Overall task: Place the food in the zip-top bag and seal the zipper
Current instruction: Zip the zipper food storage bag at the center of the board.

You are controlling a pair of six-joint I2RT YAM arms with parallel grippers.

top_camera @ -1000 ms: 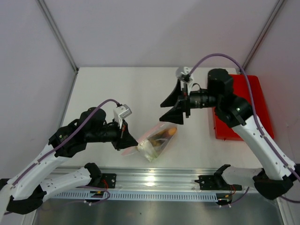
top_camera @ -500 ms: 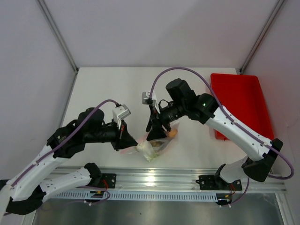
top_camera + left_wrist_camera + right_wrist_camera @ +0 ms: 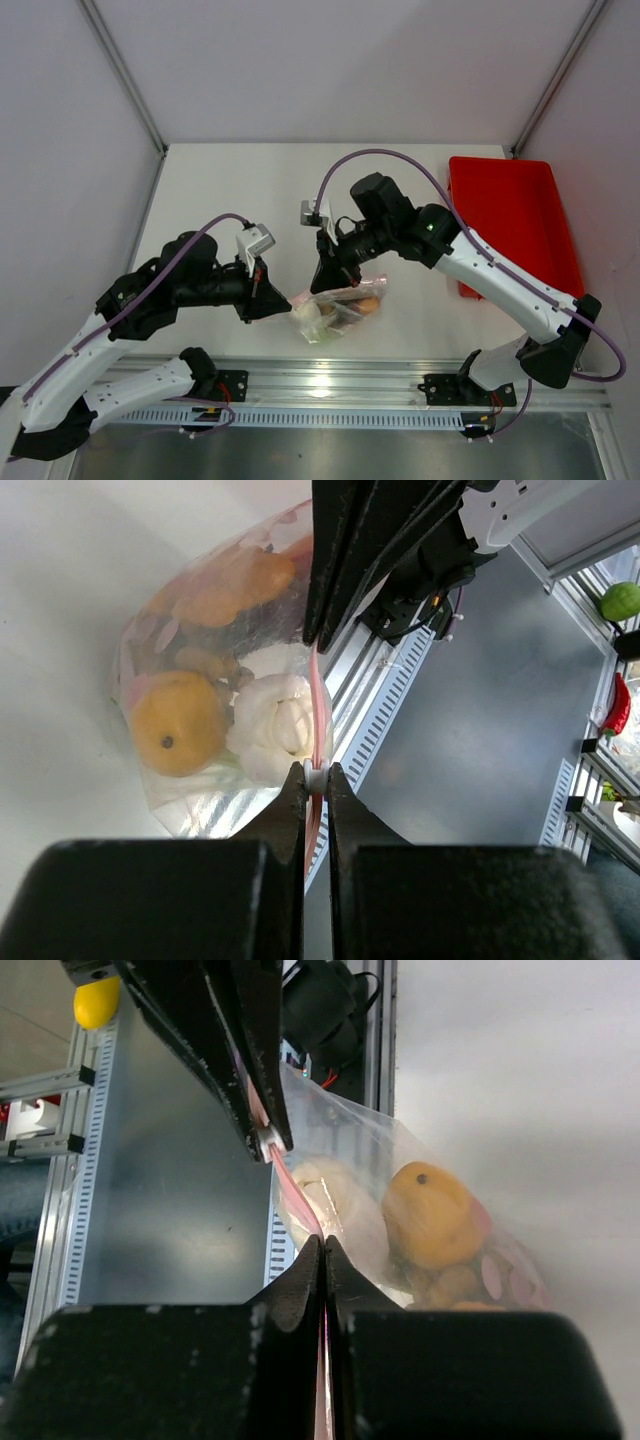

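Observation:
The zip-top bag (image 3: 342, 308) lies near the table's front edge, held up between both grippers. Through the clear plastic I see the food: a round orange fruit (image 3: 180, 722), a white lumpy piece (image 3: 272, 725) and orange pieces (image 3: 235, 585). My left gripper (image 3: 316, 770) is shut on the white slider of the pinkish zipper (image 3: 316, 695), at the bag's left end (image 3: 287, 300). My right gripper (image 3: 323, 1243) is shut on the zipper strip (image 3: 293, 1192) a short way along from the slider (image 3: 265, 1141). In the top view it stands over the bag (image 3: 322, 283).
A red tray (image 3: 520, 215) sits at the table's right side, beyond the right arm. The aluminium rail (image 3: 330, 385) with the arm bases runs just in front of the bag. Grey walls enclose the white table (image 3: 230, 190).
My right arm came down to the bag and its jaws shut on the zipper strip. The bag's top edge is lifted and drawn taut between the grippers.

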